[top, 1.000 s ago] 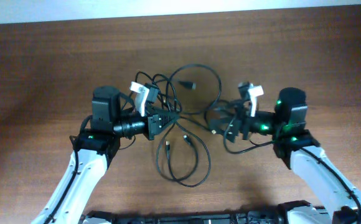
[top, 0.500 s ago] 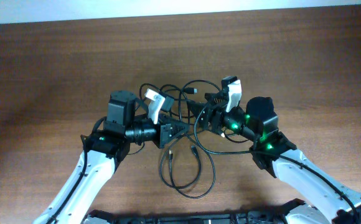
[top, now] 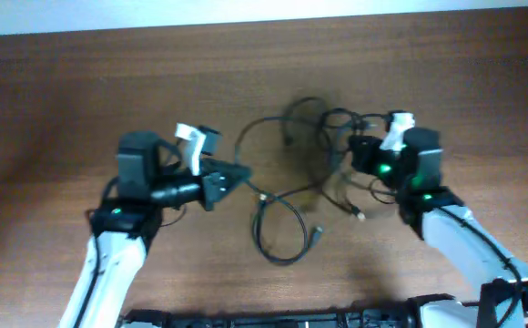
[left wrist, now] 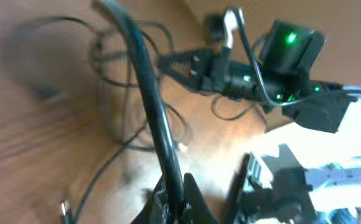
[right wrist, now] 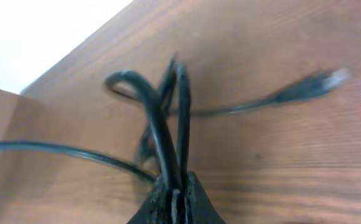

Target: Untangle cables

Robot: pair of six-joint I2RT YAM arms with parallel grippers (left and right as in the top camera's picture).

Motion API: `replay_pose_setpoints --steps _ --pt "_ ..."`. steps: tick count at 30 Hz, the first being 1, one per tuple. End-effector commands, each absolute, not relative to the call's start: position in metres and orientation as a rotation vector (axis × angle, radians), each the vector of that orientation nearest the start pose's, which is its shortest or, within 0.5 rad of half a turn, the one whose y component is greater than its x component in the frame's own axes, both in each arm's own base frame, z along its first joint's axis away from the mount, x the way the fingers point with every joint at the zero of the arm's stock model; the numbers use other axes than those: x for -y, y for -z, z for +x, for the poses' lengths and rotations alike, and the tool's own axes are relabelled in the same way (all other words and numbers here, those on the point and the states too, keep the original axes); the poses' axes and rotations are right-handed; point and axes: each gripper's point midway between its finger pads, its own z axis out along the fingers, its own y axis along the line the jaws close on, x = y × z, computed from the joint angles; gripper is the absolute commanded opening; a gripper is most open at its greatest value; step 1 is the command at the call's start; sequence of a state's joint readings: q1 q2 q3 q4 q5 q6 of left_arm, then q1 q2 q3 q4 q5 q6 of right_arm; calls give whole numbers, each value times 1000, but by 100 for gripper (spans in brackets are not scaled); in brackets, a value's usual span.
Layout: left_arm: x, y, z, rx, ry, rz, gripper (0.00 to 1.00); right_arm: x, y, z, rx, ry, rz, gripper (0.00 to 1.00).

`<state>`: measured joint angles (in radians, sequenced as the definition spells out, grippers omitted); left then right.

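The left gripper (top: 238, 172), at 9 o'clock of the thin black cables (left wrist: 150, 99) tangled on the brown wooden table (top: 64, 91), and the right gripper (top: 355, 148), at 3 o'clock, are each clamped on a strand. A hard pull apart may tighten the knot between them, I think.

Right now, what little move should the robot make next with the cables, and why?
Probably pull gently apart. The left fingers and right fingers are each shut on cables. A tangle is between them, so spreading them sideways may loosen it.
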<state>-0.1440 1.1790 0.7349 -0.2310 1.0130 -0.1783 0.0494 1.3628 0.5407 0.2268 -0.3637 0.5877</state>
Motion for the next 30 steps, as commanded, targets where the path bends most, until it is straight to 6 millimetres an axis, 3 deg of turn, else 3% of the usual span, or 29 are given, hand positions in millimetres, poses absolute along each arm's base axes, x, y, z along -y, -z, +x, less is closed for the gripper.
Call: replay_pose_setpoints --steps 1,2,3,4,6,9,11,14,16,20,23,24,26,30 --pt "128 -261 288 -1914 1123 392 0 -45 -99 360 -2193 -871 475 4" --pt "121 -272 291 -1879 1105 357 0 -42 -98 358 -2199 -891 486 4" --pt "103 -310 301 -1750 1035 297 0 -41 -91 353 -2230 -889 517 4" --pt "96 -325 305 -1693 991 287 0 -39 -87 350 -2250 -877 535 4" --pt "58 -379 318 -1510 799 147 0 -30 -62 334 -2351 -787 654 4" --pt "7 -397 335 -1433 584 -81 0 -32 -49 317 -2432 -788 712 4" --pt "-37 -415 342 -1301 480 -327 0 -34 -39 303 -2496 -787 759 4" --pt "-92 -465 324 -945 377 -557 0 -23 -21 282 -2585 -661 856 4" --pt "-131 -468 319 -834 248 -726 0 -23 -15 271 -2629 -645 890 4" --pt "-150 -482 354 -885 42 -703 0 -23 -14 268 -2641 -644 898 4" --pt "-162 -469 399 -1033 -38 -716 0 -23 -14 268 -2641 -644 899 4" --pt "-171 -452 423 -1104 -105 -718 0 -24 -14 267 -2645 -644 902 4" --pt "-192 -418 447 -1161 -173 -766 0 -24 -14 267 -2647 -644 903 5" --pt "-251 -330 479 -1254 -267 -864 0 -24 -13 265 -2656 -643 909 6"
